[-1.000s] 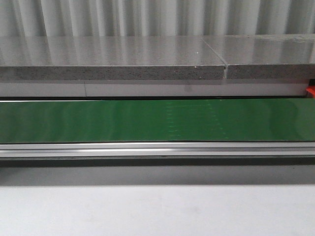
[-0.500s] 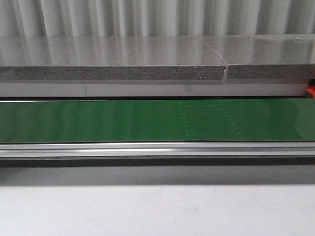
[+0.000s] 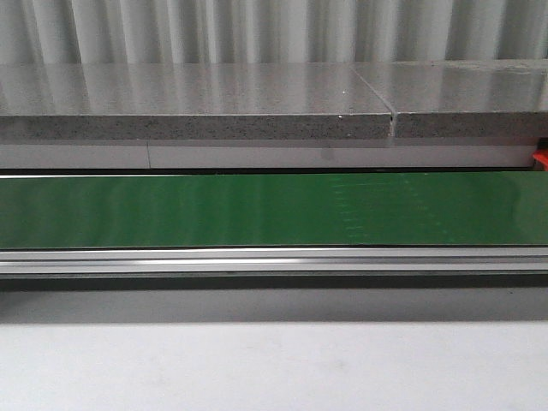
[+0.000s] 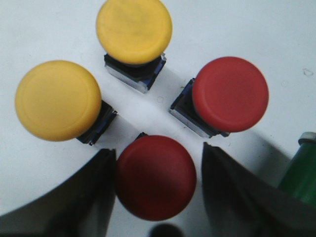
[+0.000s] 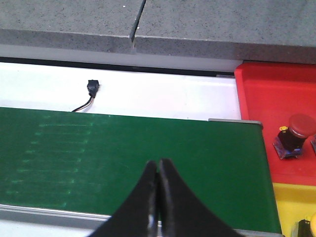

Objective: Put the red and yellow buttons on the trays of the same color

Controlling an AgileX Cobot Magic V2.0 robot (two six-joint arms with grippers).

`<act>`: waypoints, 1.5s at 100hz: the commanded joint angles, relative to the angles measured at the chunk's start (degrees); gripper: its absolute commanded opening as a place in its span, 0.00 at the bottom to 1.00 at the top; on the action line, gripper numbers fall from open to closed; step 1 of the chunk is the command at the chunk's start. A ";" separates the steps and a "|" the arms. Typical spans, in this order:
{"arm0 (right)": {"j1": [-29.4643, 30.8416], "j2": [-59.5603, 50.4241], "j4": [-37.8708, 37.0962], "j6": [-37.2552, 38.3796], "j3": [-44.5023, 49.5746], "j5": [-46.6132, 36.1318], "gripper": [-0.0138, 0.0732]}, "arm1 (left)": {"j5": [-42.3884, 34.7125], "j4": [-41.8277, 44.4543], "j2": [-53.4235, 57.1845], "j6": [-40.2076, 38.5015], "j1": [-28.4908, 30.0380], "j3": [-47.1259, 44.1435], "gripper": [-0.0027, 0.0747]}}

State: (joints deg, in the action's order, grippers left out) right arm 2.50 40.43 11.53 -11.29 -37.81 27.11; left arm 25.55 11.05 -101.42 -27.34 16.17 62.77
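Observation:
In the left wrist view, two red and two yellow mushroom buttons stand on a white surface. My left gripper is open around the nearest red button, one finger close beside its cap and the other a little apart. The second red button and the yellow buttons stand beyond it. In the right wrist view, my right gripper is shut and empty over the green belt. A red button stands on the red tray. The yellow tray lies beside it.
The green conveyor belt crosses the front view, with an aluminium rail in front and a grey stone ledge behind. A red sliver of tray shows at its right end. A small black cable plug lies behind the belt.
Faint marks on the green belt have shifted to the right in the front view. Neither arm shows there.

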 commanded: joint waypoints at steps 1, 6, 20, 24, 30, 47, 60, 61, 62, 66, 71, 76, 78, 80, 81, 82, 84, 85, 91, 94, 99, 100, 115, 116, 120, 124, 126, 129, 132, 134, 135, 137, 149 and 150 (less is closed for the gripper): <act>0.00 -0.35 0.08 -0.49 -1.55 -3.54 0.08 | -1.55 0.35 2.48 -0.25 0.11 1.68 0.33; 0.00 -0.35 0.08 -0.49 -1.55 -3.54 0.08 | -1.46 0.35 2.48 -0.25 0.11 1.68 0.26; 0.00 -0.35 0.08 -0.49 -1.55 -3.54 0.08 | -0.16 0.35 2.58 -0.25 0.11 2.09 0.11; 0.00 -0.35 0.08 -0.49 -1.55 -3.54 0.08 | 0.86 0.35 2.58 -0.25 0.11 2.39 0.08; 0.00 -0.35 0.08 -0.49 -1.55 -3.54 0.08 | 2.35 0.35 3.10 -0.25 0.00 3.26 0.04; 0.00 -0.35 0.08 -0.49 -1.55 -3.54 0.08 | 5.04 0.35 7.66 -0.25 0.00 5.05 0.01; 0.00 -0.35 0.08 -0.49 -1.55 -3.54 0.08 | 5.15 -0.68 13.45 0.11 0.00 5.14 0.01; 0.00 -0.35 0.08 -0.49 -1.55 -3.54 0.08 | 5.33 -0.84 13.76 0.26 0.00 5.14 0.01; 0.00 -0.35 0.08 -0.49 -1.55 -3.54 0.08 | 5.30 -1.26 14.40 0.72 0.00 5.14 0.01; 0.00 -0.35 0.08 -0.49 -1.55 -3.54 0.08 | 5.41 -3.61 15.89 2.76 0.00 5.14 0.01; 0.00 -0.35 0.08 -0.49 -1.55 -3.54 0.08 | 5.45 -7.86 17.80 6.73 0.00 5.14 0.01; 0.00 -0.35 0.08 -0.49 -1.55 -3.54 0.08 | 5.84 -12.83 19.70 11.84 0.00 5.14 0.01; 0.00 -0.35 0.08 -0.49 -1.55 -3.54 0.08 | 6.09 -14.96 20.11 13.14 0.00 5.14 0.01; 0.00 -0.35 0.08 -0.49 -1.55 -3.54 0.08 | 6.45 -16.92 20.65 15.01 0.00 5.14 0.01; 0.00 -0.35 0.08 -0.49 -1.55 -3.54 0.08 | 6.60 -17.52 21.00 16.11 0.00 5.14 0.01; 0.00 -0.35 0.08 -0.49 -1.55 -3.54 0.08 | 6.89 -18.07 21.15 16.63 0.00 5.14 0.01; 0.00 -0.35 0.08 -0.49 -1.55 -3.54 0.08 | 7.38 -19.46 21.53 18.01 0.00 5.14 0.01; 0.00 -0.35 0.08 -0.49 -1.55 -3.54 0.08 | 7.58 -20.16 21.67 18.37 0.00 5.14 0.01; 0.00 -0.35 0.08 -0.49 -1.55 -3.54 0.08 | 8.92 -21.19 22.49 20.03 0.00 5.03 0.01; 0.00 -0.35 0.08 -0.49 -1.55 -3.54 0.08 | 9.55 -21.19 22.62 20.29 0.00 4.80 0.01; 0.00 -0.35 0.08 -0.49 -1.55 -3.54 0.08 | 10.39 -21.19 22.62 20.88 0.00 4.24 0.01; 0.00 -0.35 0.08 -0.49 -1.55 -3.54 0.08 | 10.41 -21.19 22.62 20.88 0.00 4.15 0.01; 0.00 -0.35 0.08 -0.49 -1.55 -3.54 0.08 | 10.11 -21.69 22.62 21.23 -0.78 1.13 0.01; 0.00 -0.35 0.08 -0.49 -1.55 -3.54 0.08 | 10.00 -21.69 22.62 21.51 -0.90 0.85 0.01; 0.00 -0.35 0.08 -0.49 -1.55 -3.54 0.08 | 9.46 -21.69 22.62 22.23 -1.77 0.07 0.01; 0.00 -0.35 0.08 -0.49 -1.55 -3.54 0.08 | 9.10 -21.69 22.62 22.35 -2.86 -0.47 0.01; 0.00 -0.35 0.08 -0.49 -1.55 -3.54 0.08 | 9.06 -21.69 22.62 22.35 -3.46 -0.65 0.01; 0.00 -0.35 0.08 -0.49 -1.55 -3.54 0.08 | 8.62 -21.57 22.62 22.35 -4.26 -1.03 0.01; 0.00 -0.35 0.08 -0.49 -1.55 -3.54 0.08 | 8.21 -21.24 22.62 22.46 -5.08 -1.46 0.01; 0.00 -0.35 0.08 -0.49 -1.55 -3.54 0.08 | 8.08 -21.10 22.62 22.47 -5.72 -1.70 0.01; 0.00 -0.35 0.08 -0.49 -1.55 -3.54 0.08 | 7.94 -20.97 22.62 22.64 -6.14 -1.71 0.01; 0.00 -0.35 0.08 -0.49 -1.55 -3.54 0.08 | 7.76 -20.80 22.62 22.81 -6.53 -1.96 0.01; 0.00 -0.35 0.08 -0.49 -1.55 -3.54 0.08 | 7.36 -18.85 21.96 22.81 -9.38 -2.52 0.01; 0.00 -0.35 0.08 -0.49 -1.55 -3.54 0.08 | 7.47 -18.73 21.94 22.81 -9.48 -2.52 0.01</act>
State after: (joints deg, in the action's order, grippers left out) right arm 2.50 40.43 11.53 -11.29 -37.81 27.11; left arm 36.56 -8.26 -80.77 -4.78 8.43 59.04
